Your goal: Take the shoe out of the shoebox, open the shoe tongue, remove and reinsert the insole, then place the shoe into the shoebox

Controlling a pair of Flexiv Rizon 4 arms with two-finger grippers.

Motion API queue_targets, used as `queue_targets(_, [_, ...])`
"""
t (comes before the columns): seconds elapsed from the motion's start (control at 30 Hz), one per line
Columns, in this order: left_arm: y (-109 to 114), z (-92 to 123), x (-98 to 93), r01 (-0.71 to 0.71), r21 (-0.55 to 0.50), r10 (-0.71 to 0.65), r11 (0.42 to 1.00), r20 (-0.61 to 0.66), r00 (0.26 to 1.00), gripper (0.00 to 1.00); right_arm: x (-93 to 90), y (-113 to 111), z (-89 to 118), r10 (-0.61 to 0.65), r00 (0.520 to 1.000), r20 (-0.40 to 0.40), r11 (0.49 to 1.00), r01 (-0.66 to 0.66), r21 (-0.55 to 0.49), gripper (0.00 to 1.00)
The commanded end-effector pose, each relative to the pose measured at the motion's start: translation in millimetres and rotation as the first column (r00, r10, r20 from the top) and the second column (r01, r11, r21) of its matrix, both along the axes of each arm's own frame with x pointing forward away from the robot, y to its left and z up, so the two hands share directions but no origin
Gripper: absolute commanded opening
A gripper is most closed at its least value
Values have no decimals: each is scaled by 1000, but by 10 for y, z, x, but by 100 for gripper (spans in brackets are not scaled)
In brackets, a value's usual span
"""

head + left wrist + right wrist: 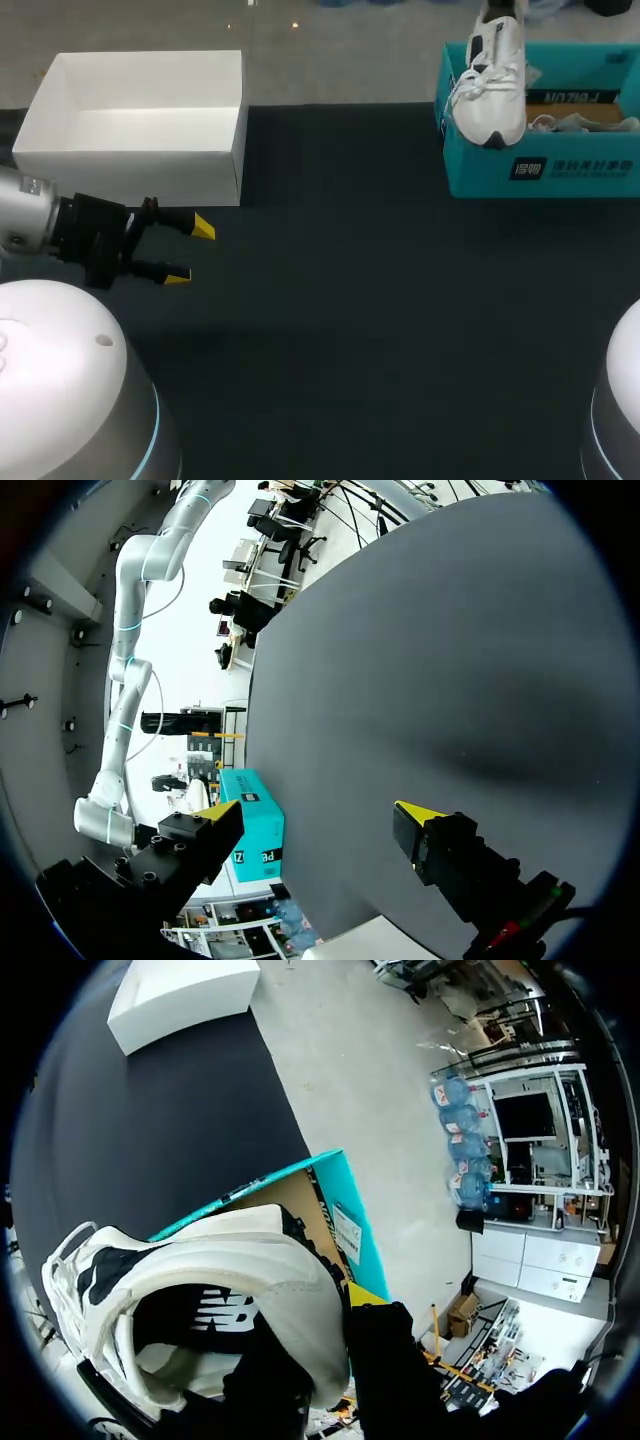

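Right wrist view alone shows right fingers [380,1345] grasping the shoe [235,1275]; left fingers [203,227] released

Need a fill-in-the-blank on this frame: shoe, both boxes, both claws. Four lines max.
1. The white shoe hangs over the ____ shoebox.
2. The claw gripping the shoe belongs to the ____ arm.
3. The left claw has its fingers ____, with nothing between them.
4. The white box near the left claw is ____.

Missing words: teal; right; open; empty.
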State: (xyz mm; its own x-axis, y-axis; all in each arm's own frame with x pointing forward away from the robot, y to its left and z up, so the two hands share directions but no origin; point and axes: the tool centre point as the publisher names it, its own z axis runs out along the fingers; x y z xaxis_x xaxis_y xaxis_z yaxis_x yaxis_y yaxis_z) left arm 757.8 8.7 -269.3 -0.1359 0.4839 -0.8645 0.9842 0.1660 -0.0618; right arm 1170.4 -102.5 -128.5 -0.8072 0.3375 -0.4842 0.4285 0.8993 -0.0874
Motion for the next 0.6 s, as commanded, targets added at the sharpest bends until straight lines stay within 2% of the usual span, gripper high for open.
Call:
queue_targets(0.03, [-5, 5, -5, -1, 5, 1, 1000, 0, 1000, 100, 25, -312, 35, 37, 999, -30, 999, -37, 4, 0])
queue_targets(0.2, [-5, 5, -5, -1, 5, 1, 1000, 0, 1000, 100, 45, -578, 48, 12, 998, -61, 1000, -13, -27, 0])
queue_targets(0.6, [-5, 5, -5, -1, 5, 1, 1000, 0, 1000, 100, 45, -578, 48, 12, 998, -61, 1000, -13, -27, 0])
